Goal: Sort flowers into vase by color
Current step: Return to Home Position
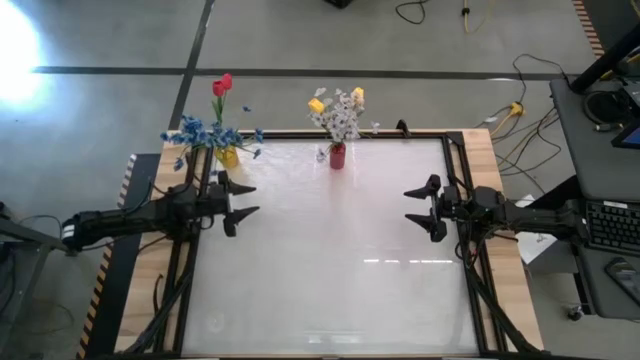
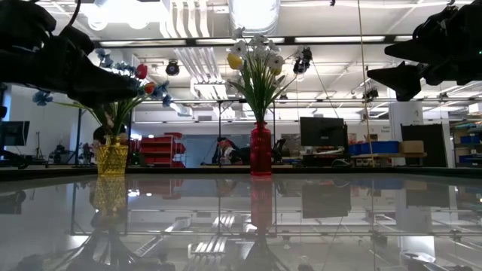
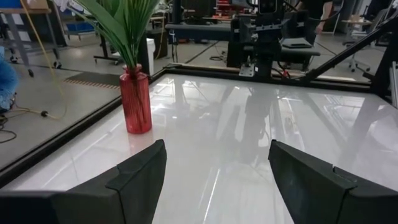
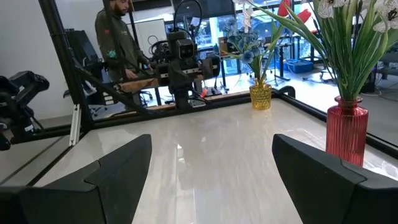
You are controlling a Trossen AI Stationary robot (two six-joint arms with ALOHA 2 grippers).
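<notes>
**Both claws spread wide and empty; 2 filled vases at the far edge**

Left gripper [image 1: 254, 199] raised above the left side of the glossy white table [image 1: 330, 280]; fingers parted wide, nothing between them; positioned just in front of the yellow vase [image 1: 228, 156], not touching it. Right gripper [image 1: 408, 205] raised above the right side; fingers likewise parted wide and holding nothing; pointed toward the left one across the table's middle, well apart from both vases.

Yellow vase upright near the far-left corner; in it blue flowers [image 1: 200, 133] fanning out low to both sides, with red tulip buds [image 1: 221, 86] rising above them on a long green stem. Red vase [image 1: 338, 156] upright at the far edge, near its middle and well apart from the yellow vase; in it white sprays [image 1: 342, 122] bunched together, with 2 yellow tulip heads [image 1: 317, 104] at the top, 1 on each side of the bunch; long green leaves between the blossoms and the vase neck, clearest in the low view.

Beyond the table, seen past the right gripper's fingers: a person [image 4: 121, 37] in a dark green top, standing behind the left arm's base.
</notes>
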